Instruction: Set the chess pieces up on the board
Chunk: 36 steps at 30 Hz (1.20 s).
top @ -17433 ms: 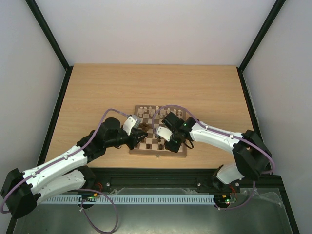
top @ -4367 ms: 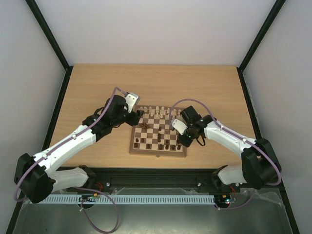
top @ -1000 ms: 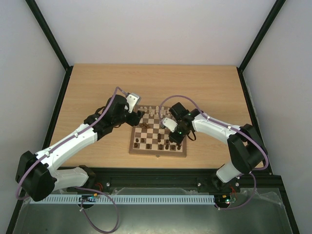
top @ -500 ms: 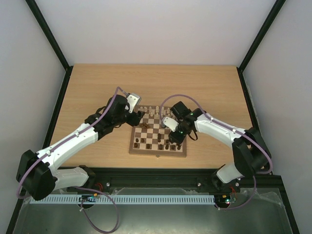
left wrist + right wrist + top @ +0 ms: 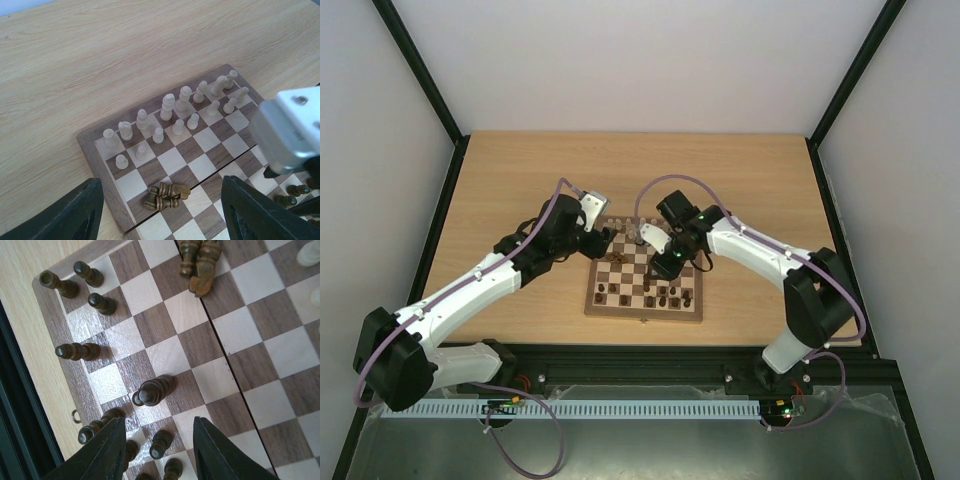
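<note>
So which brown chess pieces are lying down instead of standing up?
The little heap of brown pieces by the board's edge, halfway along. They lie tumbled on their sides, while the other brown pieces stand upright on squares.

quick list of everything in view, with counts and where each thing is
table: one, pale wood, under everything
board: one, brown checks, near the arms
cream chess pieces: sixteen, upright, two rows at board's far edge
standing dark chess pieces: several, brown, board's near rows
lying dark chess pieces: small heap, brown, board's left side
left gripper: one, black, open, over board's far left
right gripper: one, black, open, over board's middle
</note>
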### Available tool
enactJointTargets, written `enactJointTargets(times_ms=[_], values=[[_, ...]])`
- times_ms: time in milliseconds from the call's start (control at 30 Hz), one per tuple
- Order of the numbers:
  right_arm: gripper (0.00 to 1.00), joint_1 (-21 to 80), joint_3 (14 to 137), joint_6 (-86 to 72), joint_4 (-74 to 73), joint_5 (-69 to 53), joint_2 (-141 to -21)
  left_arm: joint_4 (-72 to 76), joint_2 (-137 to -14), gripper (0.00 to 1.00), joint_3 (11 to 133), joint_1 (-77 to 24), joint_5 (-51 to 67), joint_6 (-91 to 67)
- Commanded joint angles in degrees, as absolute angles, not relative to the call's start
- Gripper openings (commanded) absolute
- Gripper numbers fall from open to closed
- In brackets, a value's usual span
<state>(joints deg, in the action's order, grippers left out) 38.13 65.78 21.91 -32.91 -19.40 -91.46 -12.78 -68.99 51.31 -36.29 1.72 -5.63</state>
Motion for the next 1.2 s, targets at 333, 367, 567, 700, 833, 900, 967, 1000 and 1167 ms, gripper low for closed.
enactJointTargets(times_ms=[333,367,567,700,833,900,967,1000,1167], values=[[0.35,40.7,69.2,20.3,-34.3,-19.8,-97.5,-13.0,-68.6,0.68,51.1,-35.8,2.0,-5.5],[0.32,40.8,69.4,20.0,-34.1,-19.4,-97.9,-13.0,-68.6,0.68,51.1,-35.8,2.1,-5.5],[0.17,40.7,70.7,18.9,-33.7,-17.8,-99.2,-13.0,-68.6,0.68,51.1,-35.8,2.2,-5.5],[0.08,40.8,71.1,18.6,-33.5,-18.1,-98.8,-13.0,-68.5,0.68,51.1,-35.7,2.2,-5.5],[0.07,40.9,71.1,19.3,-33.9,-21.3,-96.8,-13.1,-68.4,0.68,51.2,-35.7,1.6,-5.5],[0.07,40.9,70.5,19.6,-33.8,-23.1,-95.4,-13.5,-67.7,0.67,51.6,-35.5,-1.6,-7.0],[0.07,41.3,70.0,19.9,-34.0,-24.0,-94.3,-12.6,-66.1,0.67,50.7,-34.2,-4.4,-8.5],[0.07,41.4,69.7,20.1,-34.1,-24.5,-93.8,-12.1,-65.3,0.67,50.4,-33.3,-5.1,-9.2],[0.07,43.3,67.7,21.8,-34.5,-25.7,-91.8,-11.5,-64.4,0.68,50.2,-29.6,-4.0,-11.4]])
